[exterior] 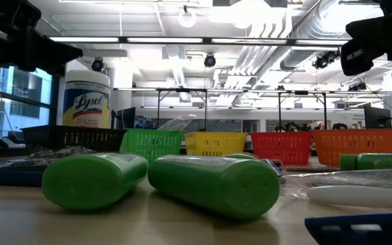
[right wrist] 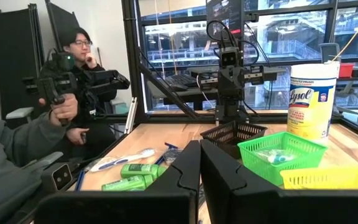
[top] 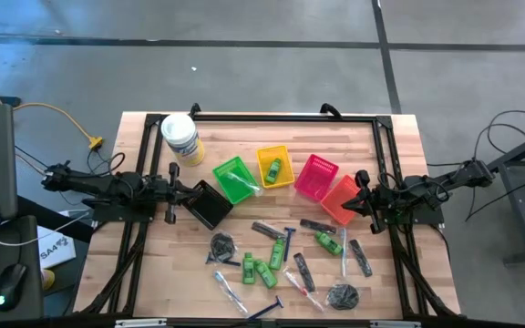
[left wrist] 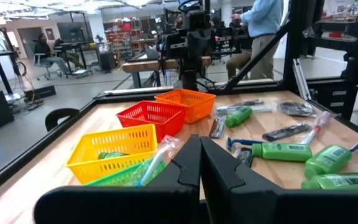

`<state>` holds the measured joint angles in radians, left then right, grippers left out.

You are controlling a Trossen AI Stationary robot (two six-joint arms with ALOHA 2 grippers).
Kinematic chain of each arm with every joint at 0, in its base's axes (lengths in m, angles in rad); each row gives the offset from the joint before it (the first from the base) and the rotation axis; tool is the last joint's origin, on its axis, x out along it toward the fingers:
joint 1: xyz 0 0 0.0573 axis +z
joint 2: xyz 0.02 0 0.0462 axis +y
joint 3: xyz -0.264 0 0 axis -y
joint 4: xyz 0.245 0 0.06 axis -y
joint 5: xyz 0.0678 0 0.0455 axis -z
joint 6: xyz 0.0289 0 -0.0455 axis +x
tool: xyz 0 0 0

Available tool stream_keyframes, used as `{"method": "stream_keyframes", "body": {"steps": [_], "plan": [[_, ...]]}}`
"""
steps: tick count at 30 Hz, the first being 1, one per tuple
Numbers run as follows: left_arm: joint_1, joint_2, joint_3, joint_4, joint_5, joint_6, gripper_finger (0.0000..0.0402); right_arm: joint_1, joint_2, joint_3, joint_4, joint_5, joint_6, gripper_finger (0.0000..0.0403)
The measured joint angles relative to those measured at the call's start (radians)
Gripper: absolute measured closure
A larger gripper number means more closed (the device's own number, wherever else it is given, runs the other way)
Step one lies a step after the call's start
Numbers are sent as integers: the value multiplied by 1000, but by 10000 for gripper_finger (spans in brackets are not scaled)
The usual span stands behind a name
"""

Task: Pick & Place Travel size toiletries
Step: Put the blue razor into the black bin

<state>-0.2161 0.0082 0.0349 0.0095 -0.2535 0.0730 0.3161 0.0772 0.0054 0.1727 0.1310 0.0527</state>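
Toiletries [top: 285, 260] scattered well clear of both grippers, left [top: 182, 193] and right [top: 357, 202]; jaws pressed together, empty. Five baskets [top: 273, 165], five green bottles [top: 264, 272].

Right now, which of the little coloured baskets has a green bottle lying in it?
The yellow basket, middle of the row, holds a green mini bottle. The green basket holds only a toothbrush in a clear wrapper; the others show none.

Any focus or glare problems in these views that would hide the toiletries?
Low view: the two nearest green bottles fill the foreground, soft, blocking the items behind; ceiling lights glare. High view: evenly lit, everything readable. Wrist views: the baskets look clear.
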Motion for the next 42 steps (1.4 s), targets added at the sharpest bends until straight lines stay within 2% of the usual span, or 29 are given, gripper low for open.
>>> {"method": "stream_keyframes", "body": {"steps": [14,26,30,35,42], "plan": [[0,101,-1,-6,-1,-52,401,0,0,0,-17,0,32,399],[0,106,-4,14,-5,-82,401,0,0,0,-26,0,34,399],[0,106,-4,14,-4,-86,401,0,2,0,14,55,129,399],[0,106,-4,17,-4,-109,401,1,122,7,53,74,209,399],[0,106,-4,16,-3,-135,401,1,460,120,48,117,248,399]]}}
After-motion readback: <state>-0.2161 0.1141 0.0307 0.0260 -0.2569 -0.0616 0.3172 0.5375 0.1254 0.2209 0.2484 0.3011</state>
